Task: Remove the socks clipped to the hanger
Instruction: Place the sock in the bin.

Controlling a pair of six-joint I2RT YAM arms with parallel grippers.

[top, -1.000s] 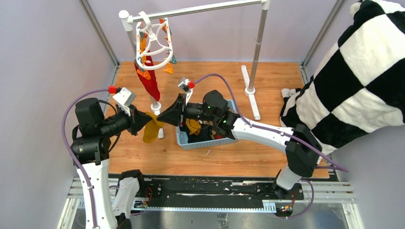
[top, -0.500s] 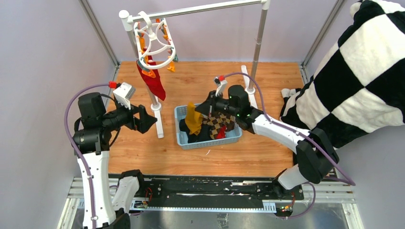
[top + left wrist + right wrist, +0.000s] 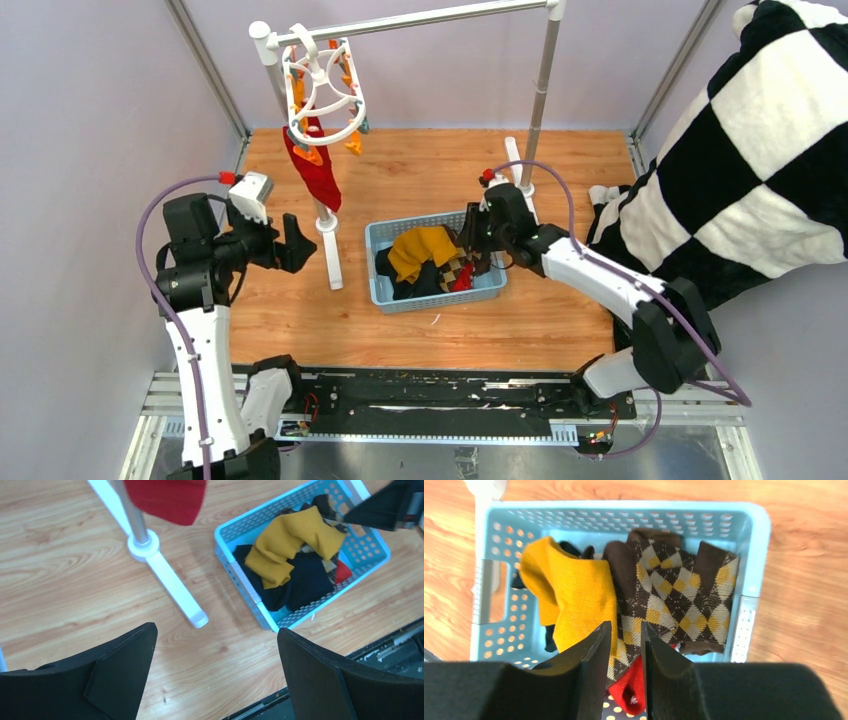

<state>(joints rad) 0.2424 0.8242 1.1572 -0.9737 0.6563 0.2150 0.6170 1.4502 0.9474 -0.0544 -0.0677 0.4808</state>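
The left gripper [image 3: 212, 647] is spread wide and empty, hovering over the wooden table [image 3: 300, 320] near its left side. Ahead of it stands the left post [image 3: 325, 215] of the grey rail stand [image 3: 541, 95]. The post's white foot [image 3: 172, 587] lies between this gripper and the blue basket [image 3: 383, 287].

The right gripper [image 3: 625, 632] has its fingers drawn almost together with only a slit between them, and they grip nothing. It hangs over the basket's right part, above the argyle sock [image 3: 674, 597]. Beside that sock lie the mustard sock [image 3: 569, 600], a dark sock [image 3: 300, 582] and a bit of a red sock [image 3: 629, 695].

The white hanger [image 3: 325, 95] hangs from the rail at its left end. One red hanging sock [image 3: 316, 176] is clipped to it, close against the post. The checkered blanket [image 3: 760, 150] fills the right edge.

Half a second ago the right gripper held the mustard sock upright over the basket. Now that sock lies slumped inside, and the gripper has shifted rightward. The left arm has pulled back a little from the post.
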